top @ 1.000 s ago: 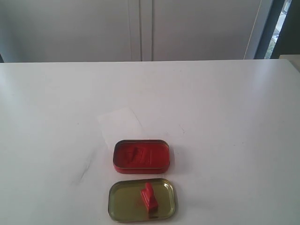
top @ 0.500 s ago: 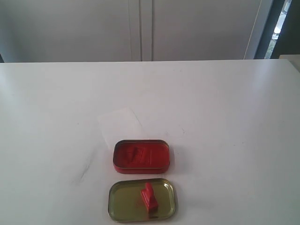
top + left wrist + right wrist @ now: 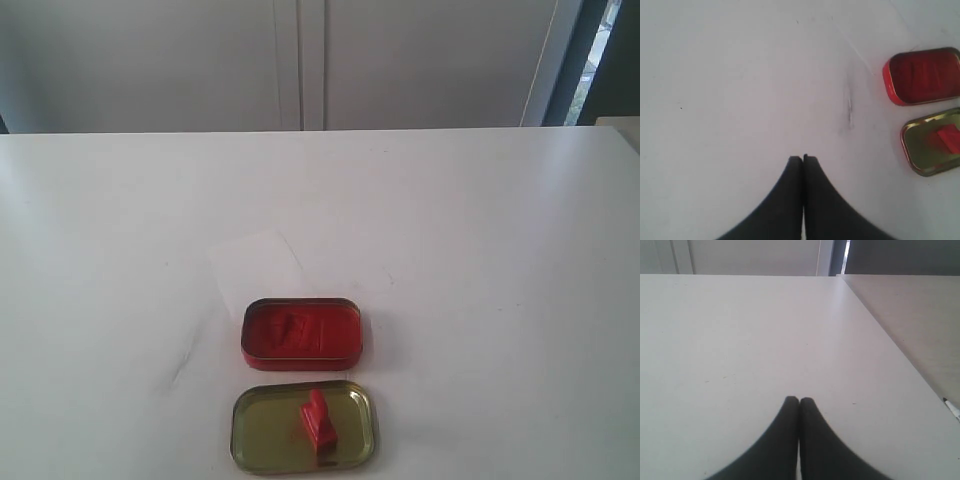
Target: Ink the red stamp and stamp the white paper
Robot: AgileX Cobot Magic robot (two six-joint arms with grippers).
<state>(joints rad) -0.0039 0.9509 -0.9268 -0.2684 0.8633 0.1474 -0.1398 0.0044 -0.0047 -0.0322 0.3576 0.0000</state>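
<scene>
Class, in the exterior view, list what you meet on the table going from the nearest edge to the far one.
Nearest first: gold tin lid with the red stamp standing in it → red ink-pad tin → white paper.

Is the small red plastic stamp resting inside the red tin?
No, the small red plastic stamp stands in the gold metal lid beside the red rectangular tin.
</scene>
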